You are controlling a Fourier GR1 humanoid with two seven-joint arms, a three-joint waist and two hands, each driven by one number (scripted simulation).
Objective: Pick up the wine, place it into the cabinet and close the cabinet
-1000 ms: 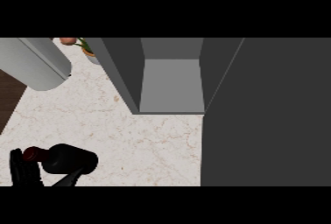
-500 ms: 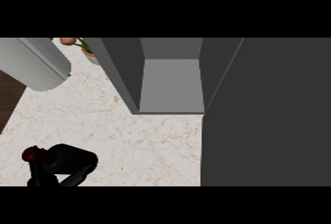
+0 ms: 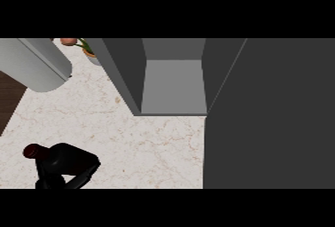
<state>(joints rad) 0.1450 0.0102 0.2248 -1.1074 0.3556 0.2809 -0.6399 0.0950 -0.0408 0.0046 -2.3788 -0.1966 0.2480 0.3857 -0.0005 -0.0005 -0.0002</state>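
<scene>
The wine bottle [image 3: 33,151] is dark with a dark red cap and stands at the lower left of the counter. My left hand [image 3: 67,165] is curled round its body and hides part of it. The cabinet [image 3: 173,84] stands at the top middle with its grey inside showing. Its dark door [image 3: 268,115] is swung open and fills the right side of the view. The hand and bottle are well to the left of the cabinet opening and nearer to me. My right hand does not show.
A large grey cylinder [image 3: 36,64] lies at the top left. A potted plant [image 3: 82,46] stands behind it next to the cabinet's left wall. The pale marble counter [image 3: 150,146] ends at a dark floor strip [image 3: 9,97] on the left.
The left hand has shifted slightly round the bottle at the lower left. The cabinet and door have not moved.
</scene>
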